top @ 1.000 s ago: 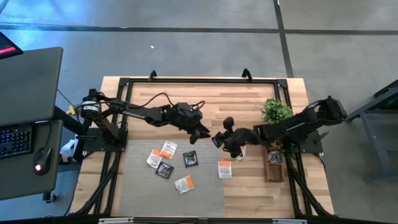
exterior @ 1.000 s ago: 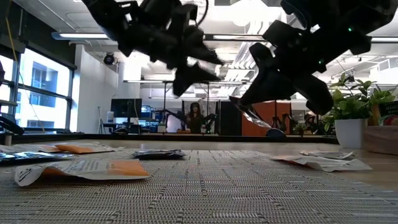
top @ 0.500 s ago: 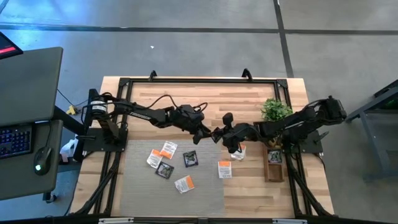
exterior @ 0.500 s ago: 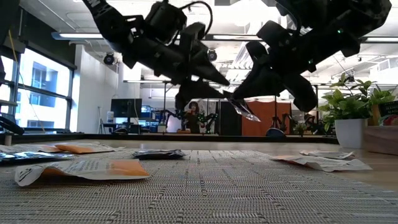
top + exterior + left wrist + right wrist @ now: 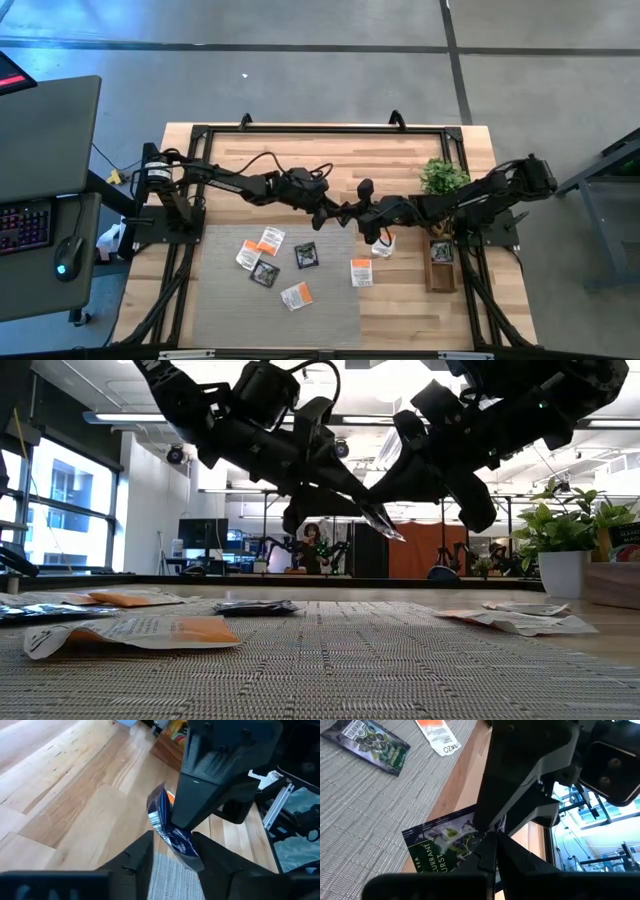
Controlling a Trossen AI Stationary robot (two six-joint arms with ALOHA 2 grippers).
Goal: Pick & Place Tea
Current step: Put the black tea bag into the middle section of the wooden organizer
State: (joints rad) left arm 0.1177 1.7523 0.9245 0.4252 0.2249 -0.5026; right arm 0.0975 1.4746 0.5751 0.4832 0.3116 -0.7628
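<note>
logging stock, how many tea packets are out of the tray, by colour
white and orange packets: 4
dark packets lying flat: 2
dark packet held in the air: 1
white packet, part hidden: 1
total: 8

Grey concrete floor (image 5: 300,60), bright windows (image 5: 55,510)

Claw fingers (image 5: 520,815) cover part of the dark tea packet (image 5: 445,845); its print is cut off.
</note>
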